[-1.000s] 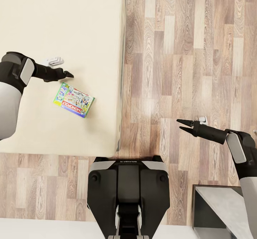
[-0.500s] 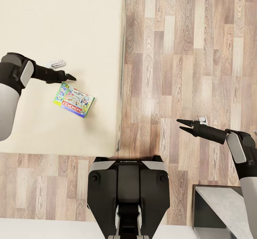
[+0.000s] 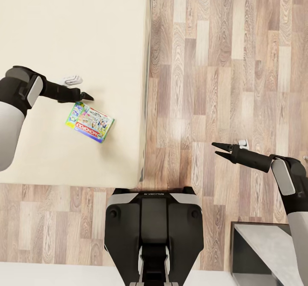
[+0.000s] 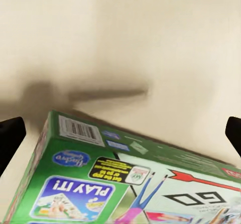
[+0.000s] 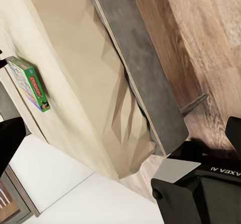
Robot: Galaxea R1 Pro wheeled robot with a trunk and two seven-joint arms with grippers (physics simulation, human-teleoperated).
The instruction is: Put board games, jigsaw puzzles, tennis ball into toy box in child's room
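Note:
One board game (image 3: pixel 90 121), a green Monopoly box, lies flat on the cream bed (image 3: pixel 64 29) near its floor-side edge. My left gripper (image 3: pixel 87 95) hovers just over the box's far edge, open. In the left wrist view the box (image 4: pixel 125 179) lies between and below the spread fingers (image 4: pixel 10 141). My right gripper (image 3: pixel 220 149) is open over the wood floor, well away from the bed. From the right wrist view the same box (image 5: pixel 30 83) sits on the mattress, seen from the side. The toy box, table, puzzles and tennis ball are out of view.
The bed's grey side edge (image 3: pixel 145 106) runs beside the wood-plank floor (image 3: pixel 222 63). My own base (image 3: pixel 154 222) stands at the bed's corner. A grey-topped piece of furniture (image 3: pixel 265 247) sits at the lower right.
My left gripper has moved a little nearer to the board game's far edge. The right arm has not moved.

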